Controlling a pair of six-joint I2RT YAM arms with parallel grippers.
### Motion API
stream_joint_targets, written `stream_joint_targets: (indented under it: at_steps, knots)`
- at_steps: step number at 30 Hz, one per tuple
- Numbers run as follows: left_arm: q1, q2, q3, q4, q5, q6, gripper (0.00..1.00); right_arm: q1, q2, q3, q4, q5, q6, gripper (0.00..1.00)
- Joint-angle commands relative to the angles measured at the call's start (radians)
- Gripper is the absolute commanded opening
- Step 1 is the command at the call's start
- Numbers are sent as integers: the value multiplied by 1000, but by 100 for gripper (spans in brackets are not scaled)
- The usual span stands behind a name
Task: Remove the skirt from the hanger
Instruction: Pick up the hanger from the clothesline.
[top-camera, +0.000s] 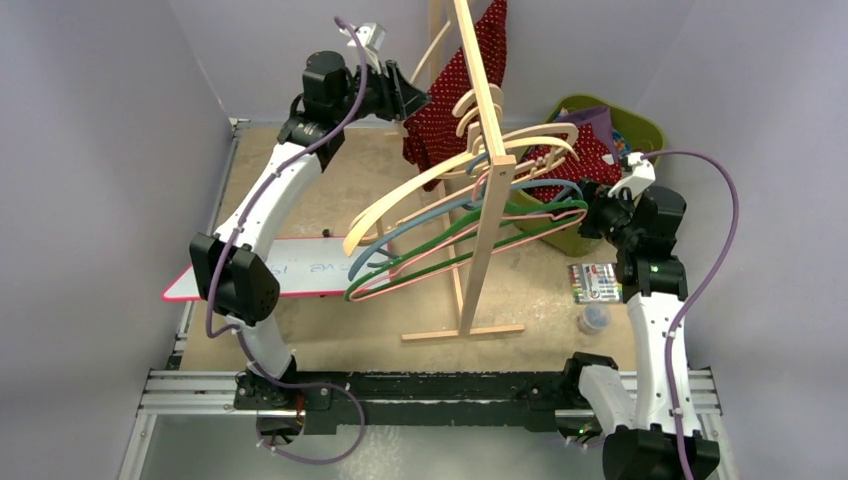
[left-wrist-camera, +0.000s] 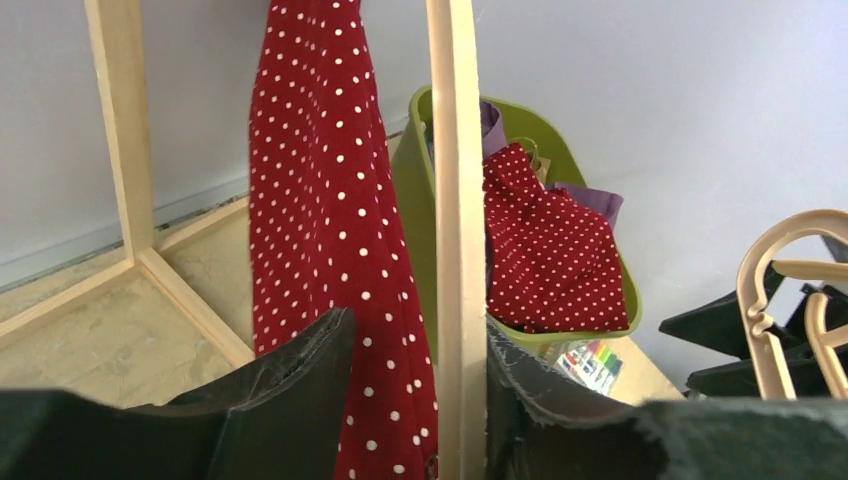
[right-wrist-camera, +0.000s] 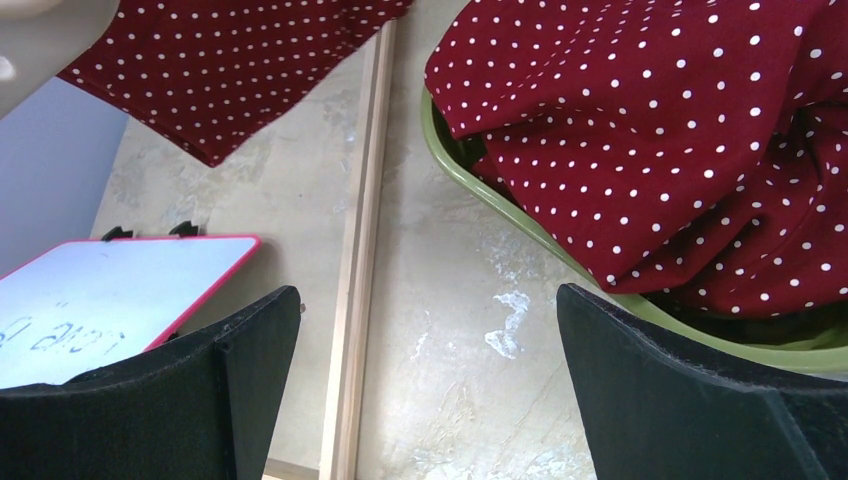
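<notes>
The red polka-dot skirt (top-camera: 445, 100) hangs from a pale wooden hanger (top-camera: 432, 50) at the far end of the wooden rack (top-camera: 485, 200). My left gripper (top-camera: 412, 100) is raised against it. In the left wrist view the jaws (left-wrist-camera: 418, 325) stand apart, with the skirt (left-wrist-camera: 320, 200) and the hanger's wooden arm (left-wrist-camera: 455, 250) between the fingers. My right gripper (top-camera: 588, 212) is open and empty, raised beside the green basket (top-camera: 640, 125). In the right wrist view it (right-wrist-camera: 428, 295) hangs over bare table, with the skirt's hem (right-wrist-camera: 220, 70) at the top left.
The green basket (right-wrist-camera: 480, 195) holds another red dotted cloth (right-wrist-camera: 680, 140) and a purple one. Several empty hangers (top-camera: 450, 220) hang on the rack. A pink-edged whiteboard (top-camera: 290, 268) lies at the left. A marker box (top-camera: 595, 282) and a small jar (top-camera: 594, 319) sit at the right.
</notes>
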Motion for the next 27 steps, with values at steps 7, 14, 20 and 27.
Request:
stream_joint_targets:
  at_steps: [7, 14, 20, 27]
  knots:
    - [-30, -82, -4, -24, -142, 49, 15, 2, 1, -12, 48, -23, -9, 99]
    - [-123, -133, 79, -193, -265, 144, 0, 2, 4, -17, 54, -24, -9, 99]
    - [-204, -142, 197, -281, -388, 165, 0, 3, 6, -18, 60, -26, -9, 99]
    - [-240, -57, 362, -359, -451, 152, 0, 2, -6, -22, 50, -27, -7, 99]
